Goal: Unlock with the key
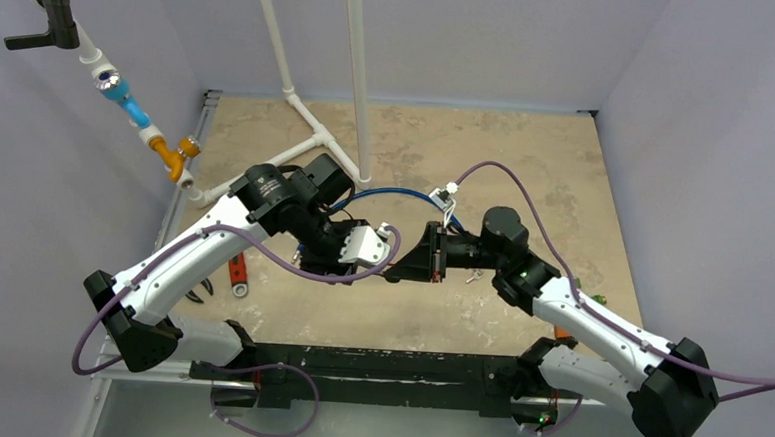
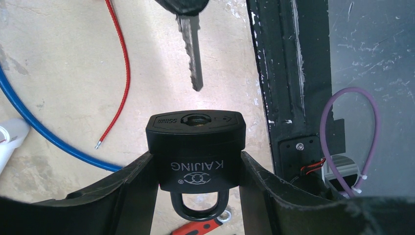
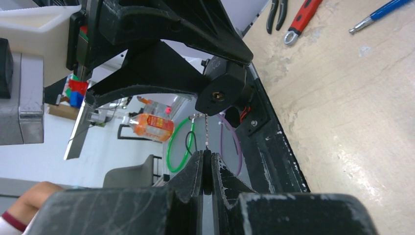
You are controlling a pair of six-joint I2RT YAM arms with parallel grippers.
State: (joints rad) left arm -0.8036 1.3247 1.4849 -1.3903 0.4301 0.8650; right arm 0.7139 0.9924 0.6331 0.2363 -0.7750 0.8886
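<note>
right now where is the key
In the left wrist view the key points tip-first at the padlock, just short of its keyhole, pinched in the right gripper.

Bright, even overhead light, soft shadows; wrist views sharp centrally, dark along the bottom.

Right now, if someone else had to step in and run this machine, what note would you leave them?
Left gripper: clamped on the padlock, keyhole facing the key.
Right gripper: shut on the key's head, blade aimed at the keyhole.
Done: both things held above the table, roughly lined up.
Left: key tip is short of the keyhole; insert, turn, release the shackle.
</note>
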